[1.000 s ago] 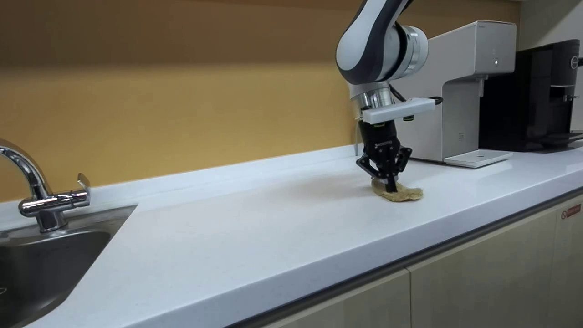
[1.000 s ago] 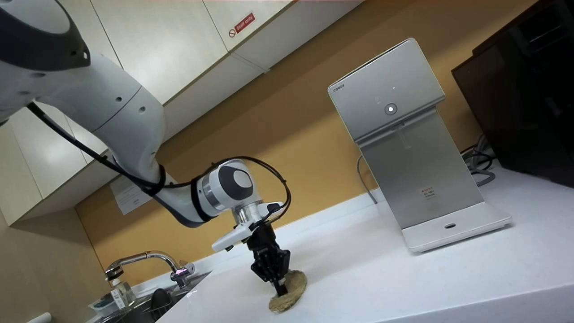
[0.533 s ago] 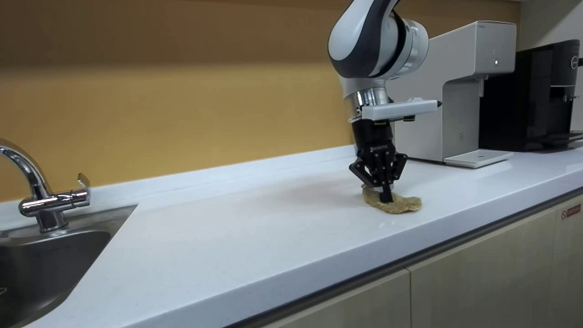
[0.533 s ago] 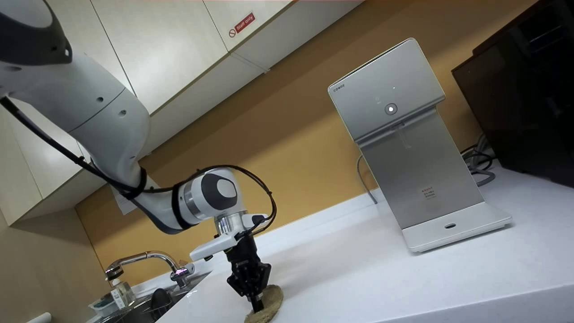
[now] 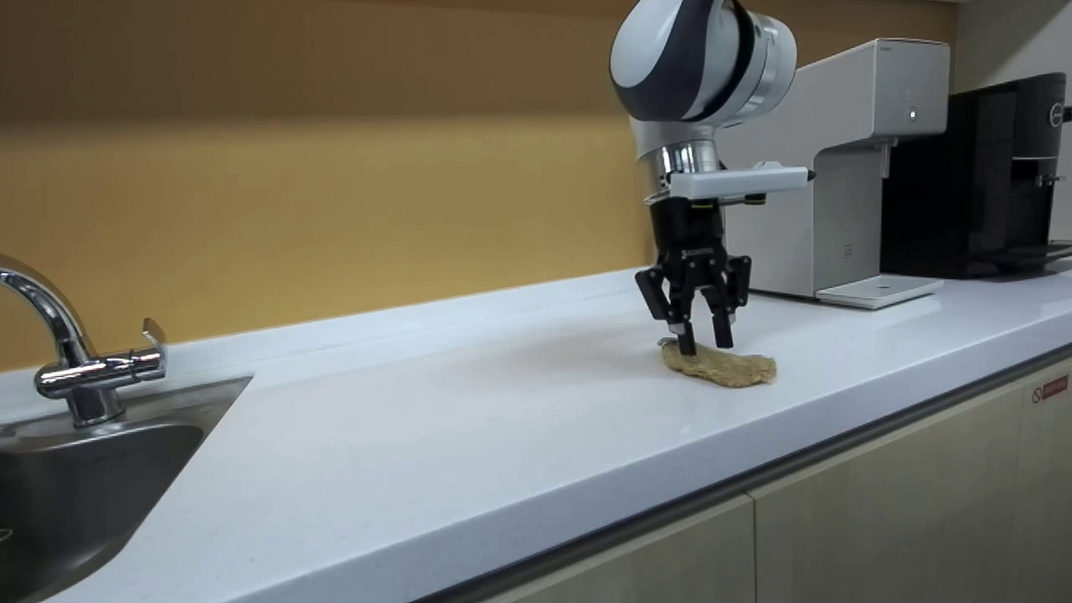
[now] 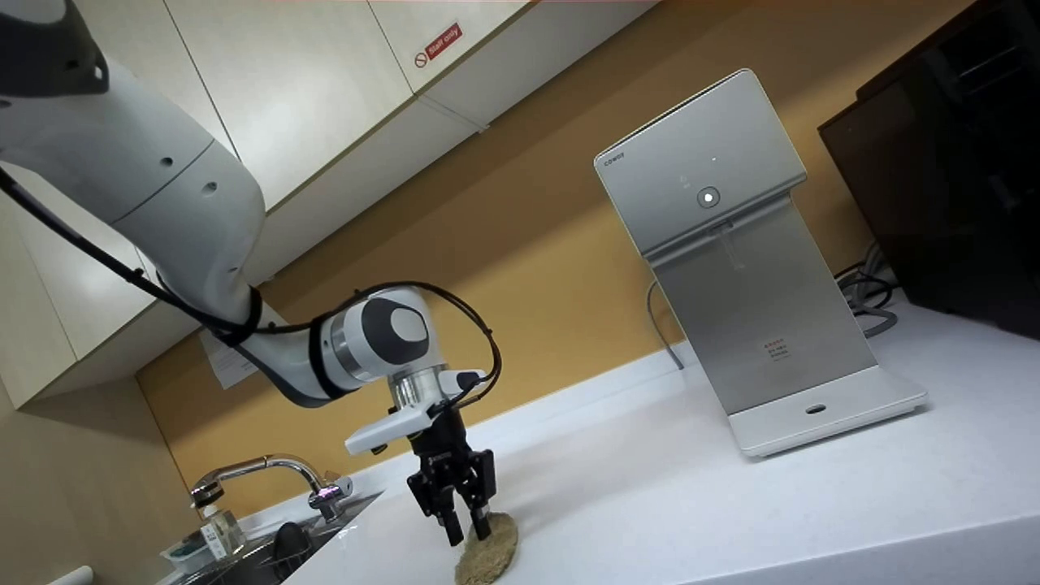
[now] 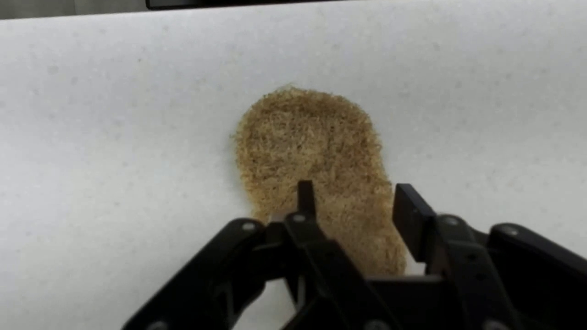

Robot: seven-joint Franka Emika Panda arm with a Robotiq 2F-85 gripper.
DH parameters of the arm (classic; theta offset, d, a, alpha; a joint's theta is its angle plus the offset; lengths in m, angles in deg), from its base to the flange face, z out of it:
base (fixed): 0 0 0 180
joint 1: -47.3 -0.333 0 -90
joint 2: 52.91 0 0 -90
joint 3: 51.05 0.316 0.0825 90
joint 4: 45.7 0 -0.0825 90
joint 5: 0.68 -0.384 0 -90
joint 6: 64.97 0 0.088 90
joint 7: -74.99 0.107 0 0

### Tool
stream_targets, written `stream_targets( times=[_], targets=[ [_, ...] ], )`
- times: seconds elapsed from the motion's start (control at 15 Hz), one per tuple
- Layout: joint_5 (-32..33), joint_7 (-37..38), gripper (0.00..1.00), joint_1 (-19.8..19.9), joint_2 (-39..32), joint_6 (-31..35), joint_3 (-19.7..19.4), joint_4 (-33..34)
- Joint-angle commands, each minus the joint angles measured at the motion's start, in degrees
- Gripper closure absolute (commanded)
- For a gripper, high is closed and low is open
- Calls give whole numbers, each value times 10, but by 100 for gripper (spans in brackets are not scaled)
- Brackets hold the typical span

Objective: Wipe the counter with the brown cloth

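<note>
The brown cloth (image 5: pixel 733 370) is a fuzzy, rounded oblong piece lying on the white counter (image 5: pixel 461 419). It also shows in an exterior view (image 6: pixel 491 559) and in the wrist view (image 7: pixel 307 133). My gripper (image 5: pixel 705 345) points down just above the cloth, and its fingers are spread apart. In the wrist view my gripper (image 7: pixel 354 184) has one finger over the cloth and the other at the cloth's right edge. Nothing is clamped between them. The near end of the cloth is hidden behind the gripper. I cannot tell whether a fingertip touches the cloth.
A grey water dispenser (image 5: pixel 846 184) stands behind the gripper, with a black machine (image 5: pixel 988 184) beyond it. A steel sink (image 5: pixel 109 486) with a chrome faucet (image 5: pixel 92 373) is at the counter's far end. The counter's front edge (image 5: pixel 670 456) runs close by the cloth.
The shut gripper and the cloth moved across the counter toward the front edge. Since then the fingers have opened and the gripper has risen slightly, leaving the cloth on the counter.
</note>
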Motion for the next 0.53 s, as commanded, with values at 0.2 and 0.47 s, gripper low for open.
stream_targets(
  times=[0.2, 0.47],
  targets=[
    [-26, -35, 2, 17, 76, -32, 3, -4],
    [-53, -69, 0, 18, 93, -54, 4, -3]
  ],
)
